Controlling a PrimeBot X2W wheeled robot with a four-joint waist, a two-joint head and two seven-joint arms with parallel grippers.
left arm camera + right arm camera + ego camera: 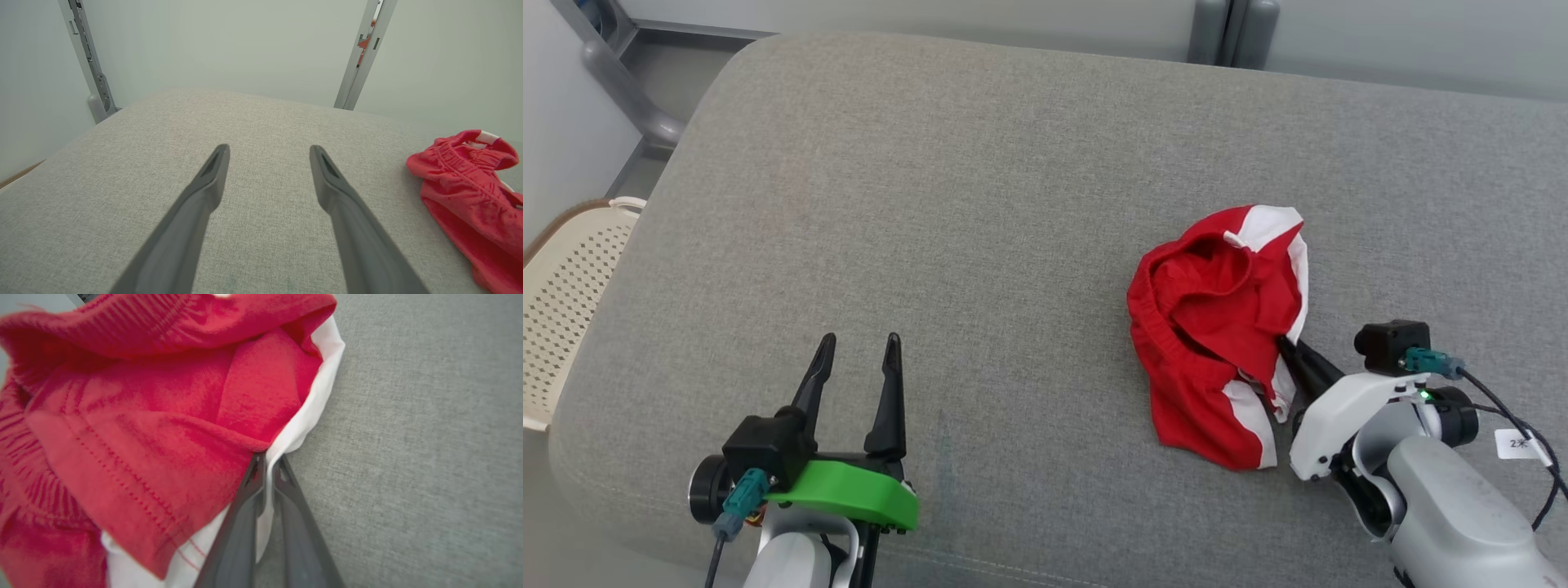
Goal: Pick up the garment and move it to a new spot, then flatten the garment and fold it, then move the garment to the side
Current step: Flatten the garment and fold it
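Item: crumpled red fabric garment with white side panels and a gathered elastic waistband [1217, 327], lying in a loose heap on a broad grey woven-fabric cushion [931, 204]. Holder: right gripper [267, 459], its two long dark fingers clenched together on the garment's white edge strip, which runs pinched between them from the tips back toward the wrist. Position relative to this gripper: the grip is on the heap's right-hand margin. Nearly all the red cloth lies ahead of the fingertips and off to their left, with bare cushion to their right. Long axis: the heap runs roughly near-to-far on the cushion, and the fingers enter it slantwise from its near right side. Second holder: left gripper [861, 339], fingers spread wide and grasping nothing, over bare cushion, with the garment well apart on its right. Nearer arm: the right, already in contact. Assessment: since the hold is on one edge only, a lift would probably leave the bulk hanging below and to the left of the fingers, so a carry toward that side looks likely to drag cloth across the cushion.
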